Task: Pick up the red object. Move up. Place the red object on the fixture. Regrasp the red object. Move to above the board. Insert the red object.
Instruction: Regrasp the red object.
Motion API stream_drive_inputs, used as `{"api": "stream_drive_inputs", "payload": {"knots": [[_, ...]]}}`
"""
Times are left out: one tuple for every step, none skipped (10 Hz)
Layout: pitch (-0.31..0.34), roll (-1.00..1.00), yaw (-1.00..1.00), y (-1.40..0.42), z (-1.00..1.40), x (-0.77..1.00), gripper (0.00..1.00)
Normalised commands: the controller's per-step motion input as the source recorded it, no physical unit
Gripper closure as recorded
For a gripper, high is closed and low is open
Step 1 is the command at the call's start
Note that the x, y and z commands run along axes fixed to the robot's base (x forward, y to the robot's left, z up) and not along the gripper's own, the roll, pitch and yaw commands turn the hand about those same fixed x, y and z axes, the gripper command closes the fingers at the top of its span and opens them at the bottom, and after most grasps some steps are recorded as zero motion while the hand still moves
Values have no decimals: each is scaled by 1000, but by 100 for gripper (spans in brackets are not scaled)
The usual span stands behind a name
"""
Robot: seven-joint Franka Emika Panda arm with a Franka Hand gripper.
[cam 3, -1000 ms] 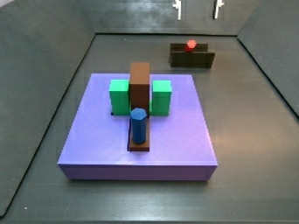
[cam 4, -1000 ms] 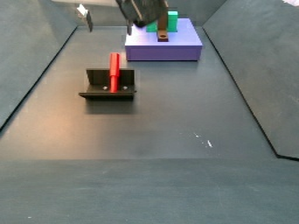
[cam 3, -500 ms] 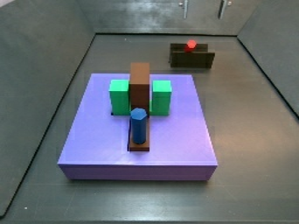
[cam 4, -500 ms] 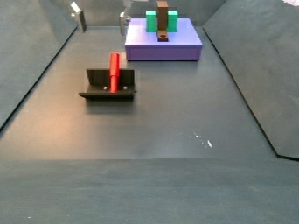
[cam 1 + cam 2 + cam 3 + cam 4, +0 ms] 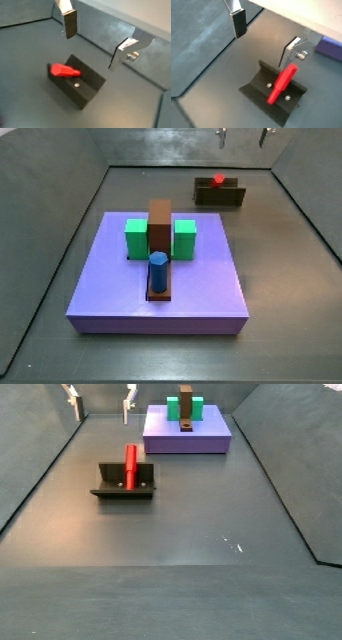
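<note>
**Mia:** Where is the red object point(image 5: 131, 465) sitting right now?

**Ben:** It is lying on the fixture point(image 5: 126, 482), the little dark bracket on the floor. In a side view it is leaning over the fixture's back wall. In a wrist view, the red object point(image 5: 281, 84) is resting across the middle of the bracket.

**Mia:** And what is the gripper point(image 5: 100, 398) doing?

**Ben:** It is hanging high above the fixture, well apart from the stick. Its two fingers are spread wide and nothing is sitting between them. You can see that in both wrist views.

**Mia:** So how much of the job is done?

**Ben:** I am guessing the picking up and the putting on the fixture are done, since the stick is lying there and the gripper is empty. The gripper is not yet grabbing the stick again. After that comes carrying it over the board point(image 5: 158, 278) and pushing it in.

**Mia:** Is the board far away?

**Ben:** Yes, the purple board is sitting well apart from the fixture, with its green blocks point(image 5: 138, 238), brown bar point(image 5: 160, 223) and blue peg point(image 5: 158, 272).

**Mia:** Are you seeing any words or labels?

**Ben:** No, I am not finding any writing anywhere.
</note>
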Motion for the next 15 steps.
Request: {"api": "stream_drive_inputs", "payload": {"knots": [[-23,1000,274,-17,-23,157,0],[-54,1000,377,-6,-46,160,0],[-9,1000,394,-17,-71,86,0],[0,1000,420,-149,-240,-9,0],[0,954,477,-174,-380,-200,0],[0,1000,463,-114,-343,-251,0],[0,1000,383,-89,-317,-320,0],[0,926,277,-154,-446,-229,0],[-134,743,171,-314,-394,0,0],[-120,840,6,-400,-440,0,0],[-117,789,14,-360,-463,-23,0],[-100,703,9,-303,-340,-46,0],[-66,557,0,-140,-297,-63,0],[-106,0,0,31,-157,-83,0],[-191,-334,0,200,-11,-34,0]]}}
